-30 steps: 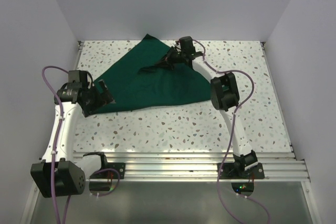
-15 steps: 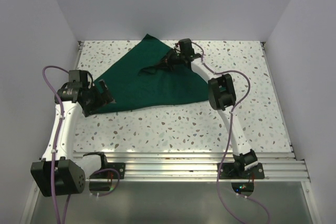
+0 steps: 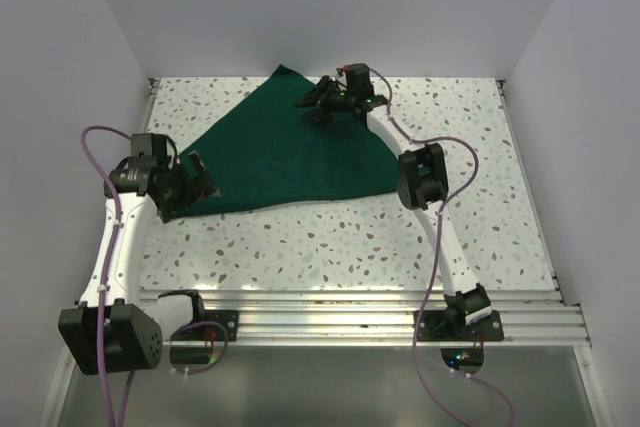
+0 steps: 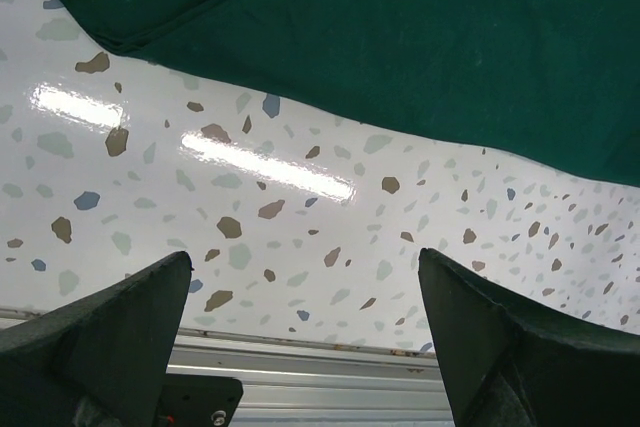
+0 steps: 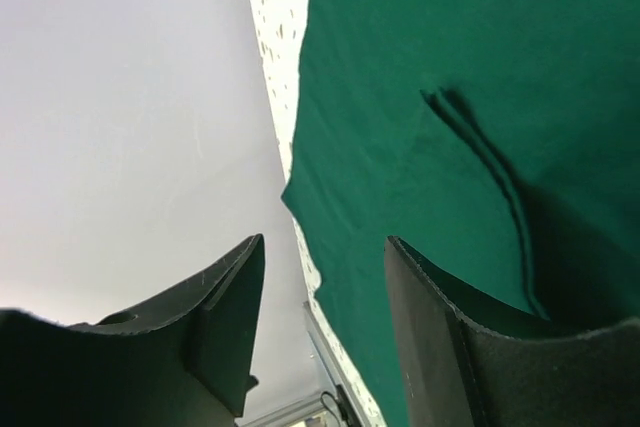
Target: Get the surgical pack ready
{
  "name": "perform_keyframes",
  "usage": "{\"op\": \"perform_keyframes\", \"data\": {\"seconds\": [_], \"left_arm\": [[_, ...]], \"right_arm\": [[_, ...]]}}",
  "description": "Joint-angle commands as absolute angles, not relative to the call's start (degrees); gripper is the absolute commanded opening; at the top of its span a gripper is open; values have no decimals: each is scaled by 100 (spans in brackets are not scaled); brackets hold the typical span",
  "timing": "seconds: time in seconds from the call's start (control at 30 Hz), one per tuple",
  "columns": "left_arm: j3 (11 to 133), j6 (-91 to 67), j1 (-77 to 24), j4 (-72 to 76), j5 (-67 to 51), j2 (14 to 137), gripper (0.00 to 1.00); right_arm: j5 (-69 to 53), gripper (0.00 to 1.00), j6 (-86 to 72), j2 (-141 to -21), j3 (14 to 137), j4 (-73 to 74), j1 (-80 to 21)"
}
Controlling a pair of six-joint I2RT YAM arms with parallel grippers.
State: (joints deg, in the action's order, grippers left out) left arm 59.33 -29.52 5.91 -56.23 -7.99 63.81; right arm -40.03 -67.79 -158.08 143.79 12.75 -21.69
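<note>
While the green drape (image 3: 290, 152) lies flat as wrapping base, right gripper (image 3: 316, 110) hovers parted over its far side; left gripper (image 3: 198, 175) waits wide apart.

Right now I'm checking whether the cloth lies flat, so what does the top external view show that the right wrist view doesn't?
Only the top external view: the drape in its whole triangular outline, and the left gripper at its near-left corner. Only the right wrist view: a raised crease in the cloth, and the right gripper with jaws apart, nothing between them. Both: the green drape on the speckled table, with the right gripper above its far part.
</note>
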Motion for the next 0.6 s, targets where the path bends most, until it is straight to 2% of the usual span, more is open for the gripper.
{"op": "perform_keyframes", "data": {"seconds": [0.0, 0.13, 0.27, 0.33, 0.47, 0.57], "left_arm": [[5889, -3059, 571, -5388, -923, 6346, 99], [5766, -3067, 580, -5187, -1081, 6328, 99], [5512, -3137, 580, -4808, -1607, 6346, 88], [5441, -3164, 554, -4650, -1748, 6442, 79], [5230, -3182, 484, -4430, -1951, 6706, 77], [5142, -3243, 387, -4272, -1881, 7013, 77]], "right_arm": [[-4043, 55, -6268, -15312, 14537, 1607, -2083], [-3598, 53, -4612, -14646, 14153, 2994, -2048], [-2536, 50, -3166, -13336, 12817, 4277, -2039], [-2146, 45, -2553, -12652, 12055, 4534, -2030], [-1198, 44, -1917, -11771, 11024, 4966, -2030], [-1011, 44, -1855, -11373, 10337, 4887, -2021]]}}
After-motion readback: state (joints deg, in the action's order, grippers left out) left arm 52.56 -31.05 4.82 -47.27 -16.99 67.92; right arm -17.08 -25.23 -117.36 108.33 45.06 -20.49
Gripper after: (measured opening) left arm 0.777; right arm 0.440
